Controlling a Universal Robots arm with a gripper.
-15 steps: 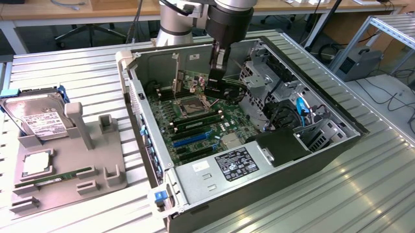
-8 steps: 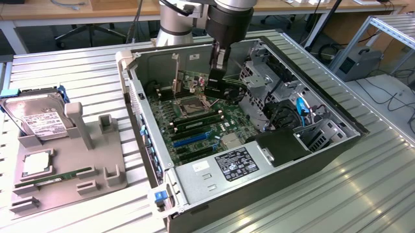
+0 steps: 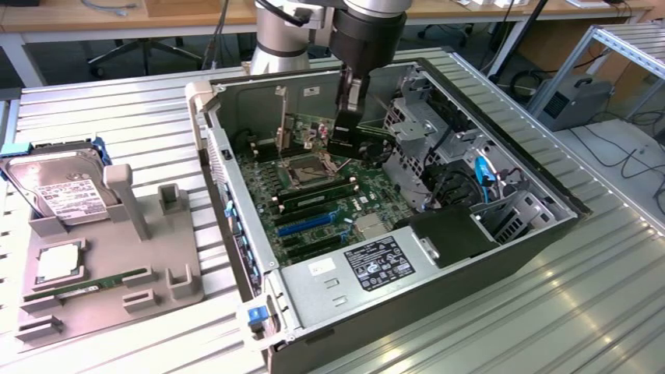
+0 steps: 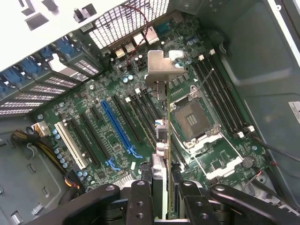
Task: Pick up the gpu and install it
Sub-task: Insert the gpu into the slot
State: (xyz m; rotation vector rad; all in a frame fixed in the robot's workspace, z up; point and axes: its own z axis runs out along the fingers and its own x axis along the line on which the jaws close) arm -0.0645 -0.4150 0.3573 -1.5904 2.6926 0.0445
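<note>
Inside open computer case (image 3: 447, 305), above motherboard (image 4: 220, 159): gpu (image 4: 161, 75) clamped edge-on between jaws.

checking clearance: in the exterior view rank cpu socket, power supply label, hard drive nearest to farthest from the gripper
1. cpu socket, right by the gripper, inside the case
2. power supply label, case's near end
3. hard drive, outside, exterior view's left

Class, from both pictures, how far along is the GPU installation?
Done: the gpu is picked up, clamped edge-on in the claw. In hand: it hangs inside the computer case above the motherboard. Left: seating it; it does not look pushed into a slot yet.
</note>
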